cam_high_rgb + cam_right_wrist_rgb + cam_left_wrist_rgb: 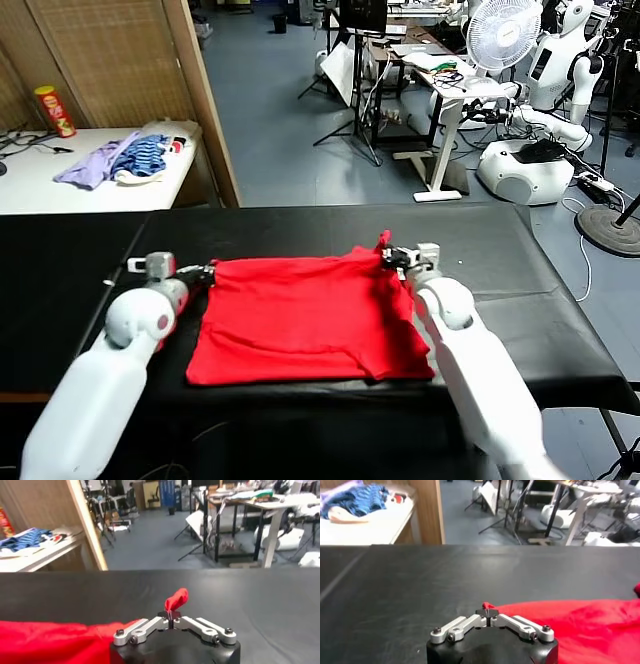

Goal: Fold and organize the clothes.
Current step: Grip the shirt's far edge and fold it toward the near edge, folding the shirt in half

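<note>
The red T-shirt lies spread on the black worktop, its folded body reaching from mid-worktop toward the near edge. The left tool pinches the shirt's far left corner; the right tool pinches the far right corner. The head view shows both arms and the whole garment at once. The left wrist view adds the left tool pressed together on a small nub of red cloth. The right wrist view shows the right tool clamped on a red tuft standing upright. On a white side table beyond the worktop's far left corner sits a pile of lilac and blue-striped garments.
</note>
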You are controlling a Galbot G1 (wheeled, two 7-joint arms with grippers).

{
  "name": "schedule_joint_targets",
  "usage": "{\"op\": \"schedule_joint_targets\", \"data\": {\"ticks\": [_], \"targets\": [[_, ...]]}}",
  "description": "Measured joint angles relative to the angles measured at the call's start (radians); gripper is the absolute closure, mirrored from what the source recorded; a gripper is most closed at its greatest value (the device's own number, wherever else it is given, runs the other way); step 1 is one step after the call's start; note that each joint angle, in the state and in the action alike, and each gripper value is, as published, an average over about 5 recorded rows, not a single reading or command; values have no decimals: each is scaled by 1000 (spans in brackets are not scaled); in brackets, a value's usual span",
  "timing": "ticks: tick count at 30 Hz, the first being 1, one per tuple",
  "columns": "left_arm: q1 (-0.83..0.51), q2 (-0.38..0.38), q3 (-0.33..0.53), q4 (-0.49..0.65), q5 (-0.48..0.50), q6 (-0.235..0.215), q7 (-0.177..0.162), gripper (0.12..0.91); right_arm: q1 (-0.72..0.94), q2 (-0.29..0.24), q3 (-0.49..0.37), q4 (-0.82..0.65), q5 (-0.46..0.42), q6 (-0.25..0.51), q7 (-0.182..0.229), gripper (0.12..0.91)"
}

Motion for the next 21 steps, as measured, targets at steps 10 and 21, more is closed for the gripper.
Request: {"op": "schedule_joint_targets", "data": {"ticks": [10, 21], "targets": [[200, 14, -78, -199, 73, 13, -30, 904, -158, -79, 26, 140, 15, -45, 12, 901], [383, -5, -106, -261, 177, 13, -1, 840, -253, -105, 42, 207, 5, -73, 35, 647]]}}
